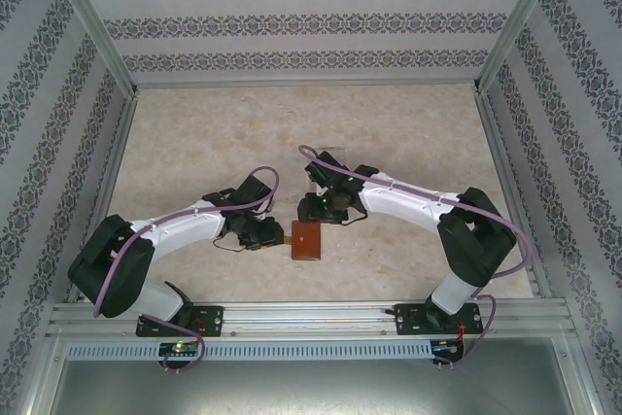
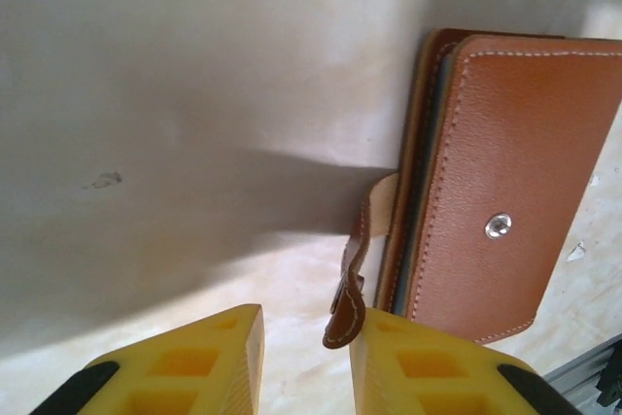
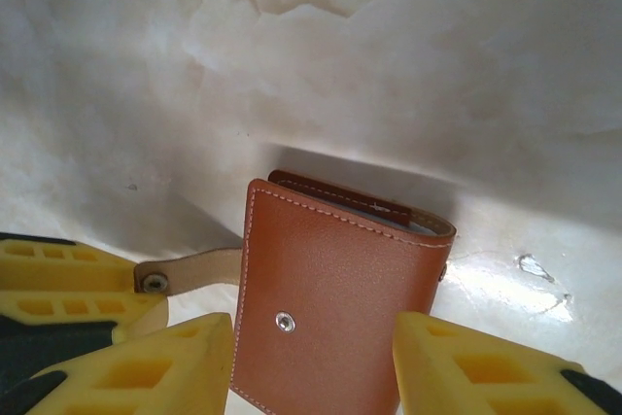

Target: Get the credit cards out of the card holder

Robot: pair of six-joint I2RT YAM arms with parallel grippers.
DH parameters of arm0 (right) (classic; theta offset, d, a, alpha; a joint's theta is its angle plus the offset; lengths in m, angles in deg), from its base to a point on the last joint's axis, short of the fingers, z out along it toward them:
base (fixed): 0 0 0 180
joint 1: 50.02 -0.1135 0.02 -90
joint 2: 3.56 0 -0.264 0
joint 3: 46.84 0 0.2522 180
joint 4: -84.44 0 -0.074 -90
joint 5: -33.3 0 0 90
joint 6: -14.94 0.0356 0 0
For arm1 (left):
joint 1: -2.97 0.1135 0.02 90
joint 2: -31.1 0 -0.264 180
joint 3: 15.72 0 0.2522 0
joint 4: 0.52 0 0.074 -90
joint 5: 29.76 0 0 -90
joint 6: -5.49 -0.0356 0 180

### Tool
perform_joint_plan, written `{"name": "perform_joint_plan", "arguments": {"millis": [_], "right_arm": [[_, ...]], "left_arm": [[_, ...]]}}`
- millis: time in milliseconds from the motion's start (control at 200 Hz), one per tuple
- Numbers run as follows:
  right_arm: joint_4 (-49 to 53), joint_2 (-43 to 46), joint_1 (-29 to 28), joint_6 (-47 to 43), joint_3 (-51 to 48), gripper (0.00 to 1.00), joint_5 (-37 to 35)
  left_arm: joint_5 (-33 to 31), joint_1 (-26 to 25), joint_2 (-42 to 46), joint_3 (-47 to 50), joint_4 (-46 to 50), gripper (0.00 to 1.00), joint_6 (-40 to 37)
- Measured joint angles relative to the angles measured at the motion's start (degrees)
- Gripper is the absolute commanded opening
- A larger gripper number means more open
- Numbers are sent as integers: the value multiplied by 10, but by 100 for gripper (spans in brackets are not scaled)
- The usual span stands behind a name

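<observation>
Nothing in these views can be read: no lettering, brand mark, number or sign. The card holder (image 3: 330,289) shows plain brown leather with pale stitching and an unmarked metal snap stud (image 3: 284,321). The walls (image 1: 292,21) carry bands of ornamental pattern rather than writing.

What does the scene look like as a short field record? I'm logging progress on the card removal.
card holder: shut, flat on the table, snap undone
left gripper: open, loose strap end between its fingers
right gripper: open, above the card holder
stage: card holder not yet opened
</observation>
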Motion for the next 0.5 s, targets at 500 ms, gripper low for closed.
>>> {"name": "perform_joint_plan", "arguments": {"millis": [500], "right_arm": [[46,-31,-35,6,33,52,-43]], "left_arm": [[68,39,-11,21,-95,16,-13]]}}
